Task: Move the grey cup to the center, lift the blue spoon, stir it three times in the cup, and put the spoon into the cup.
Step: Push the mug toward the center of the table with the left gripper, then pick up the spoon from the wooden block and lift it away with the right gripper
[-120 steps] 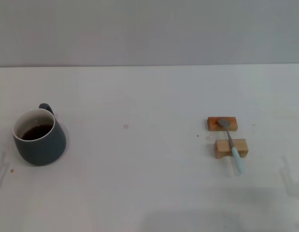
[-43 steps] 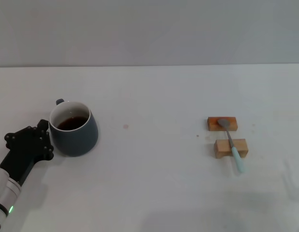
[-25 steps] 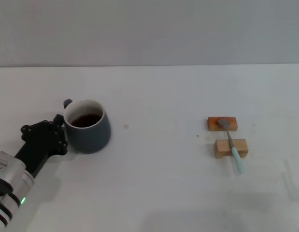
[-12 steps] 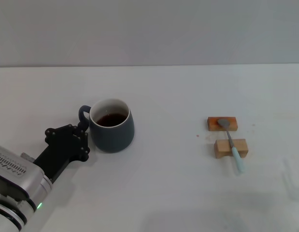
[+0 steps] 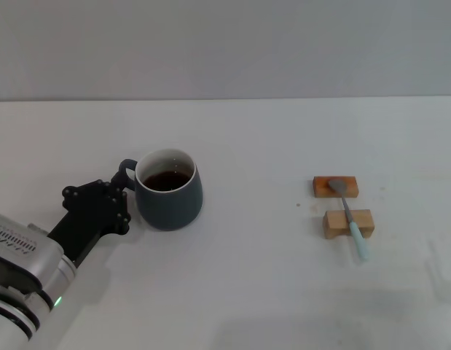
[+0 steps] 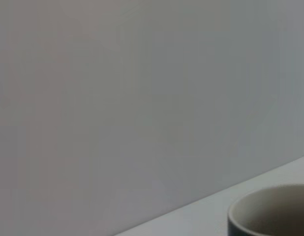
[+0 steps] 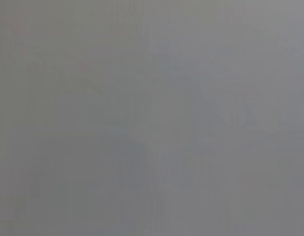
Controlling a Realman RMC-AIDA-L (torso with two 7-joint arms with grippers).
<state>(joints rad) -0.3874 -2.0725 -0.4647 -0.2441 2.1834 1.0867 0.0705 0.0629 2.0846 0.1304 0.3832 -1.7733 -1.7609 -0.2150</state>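
The grey cup (image 5: pixel 169 193) stands upright left of the table's middle, with dark liquid inside and its handle turned toward the left. Its rim (image 6: pixel 269 212) also shows in a corner of the left wrist view. My left gripper (image 5: pixel 117 205) sits low on the table just left of the cup, beside the handle; whether it touches the cup is unclear. The blue spoon (image 5: pixel 349 217) lies at the right across two small wooden blocks, its metal bowl on the far one and its pale blue handle end pointing toward me. The right gripper is out of view.
The far wooden block (image 5: pixel 335 187) and the near wooden block (image 5: pixel 348 224) carry the spoon. A white table (image 5: pixel 247 277) spreads between cup and spoon, with a grey wall behind. The right wrist view shows only plain grey.
Over the earlier frames the left arm came in and slid the cup from the far left toward the middle. In the last half second the cup stayed still and the gripper shifted slightly left.
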